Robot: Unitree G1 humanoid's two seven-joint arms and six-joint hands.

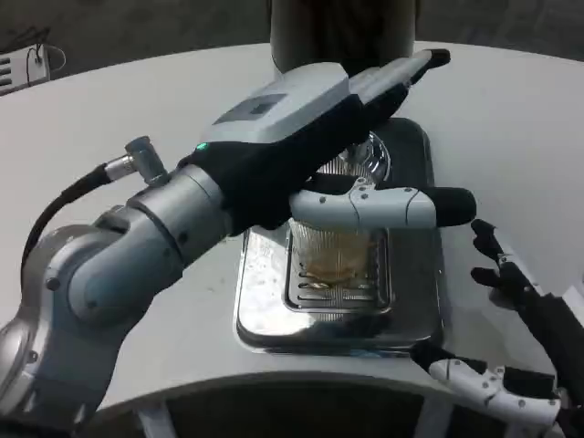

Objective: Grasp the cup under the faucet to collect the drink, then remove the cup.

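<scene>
Holding the left hand open above the clear ribbed cup on the steel drip tray; right hand hovering released, fingers spread, beside the tray.

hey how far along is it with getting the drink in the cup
Done: the clear cup is standing on the metal drip tray below the dispenser. In hand: amber liquid shows low in the cup, so collecting seems underway. Left: lifting the cup away. The right hand waits open by the tray.
</scene>
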